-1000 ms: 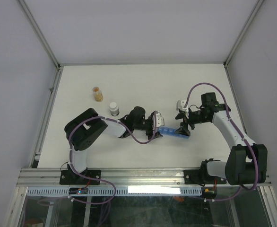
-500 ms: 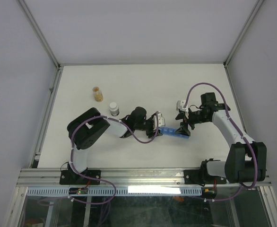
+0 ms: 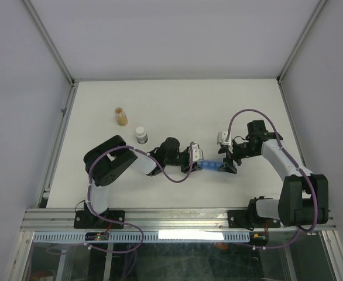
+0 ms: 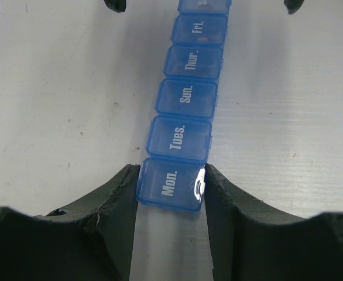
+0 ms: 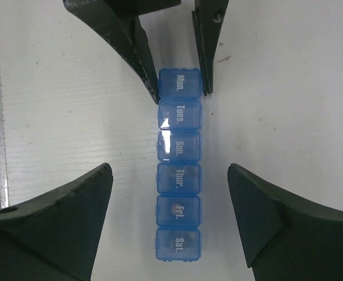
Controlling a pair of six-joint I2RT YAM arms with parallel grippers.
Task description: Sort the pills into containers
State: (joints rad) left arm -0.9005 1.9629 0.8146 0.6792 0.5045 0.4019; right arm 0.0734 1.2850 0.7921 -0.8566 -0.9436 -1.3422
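The blue pill organizer [image 3: 210,165] lies on the white table between the two grippers, with all its lids closed. In the left wrist view my left gripper [image 4: 170,182] is shut on the organizer's [image 4: 186,117] "Mon." end compartment. In the right wrist view my right gripper [image 5: 170,171] is open, its jaws wide apart on either side of the organizer's [image 5: 178,178] "Thur." to "Sat." end without touching it. A small round pill shows dimly through the "Fri." lid [image 5: 178,209]. In the top view the left gripper [image 3: 196,160] and right gripper [image 3: 225,164] face each other.
A small clear bottle with orange-tan contents [image 3: 120,116] and a whitish round vial [image 3: 141,135] stand beyond the left arm. Grey walls and metal rails bound the table [image 3: 177,105].
My right gripper has come down and a little left over the organizer's right end. The left gripper and the organizer have shifted slightly toward the near edge.
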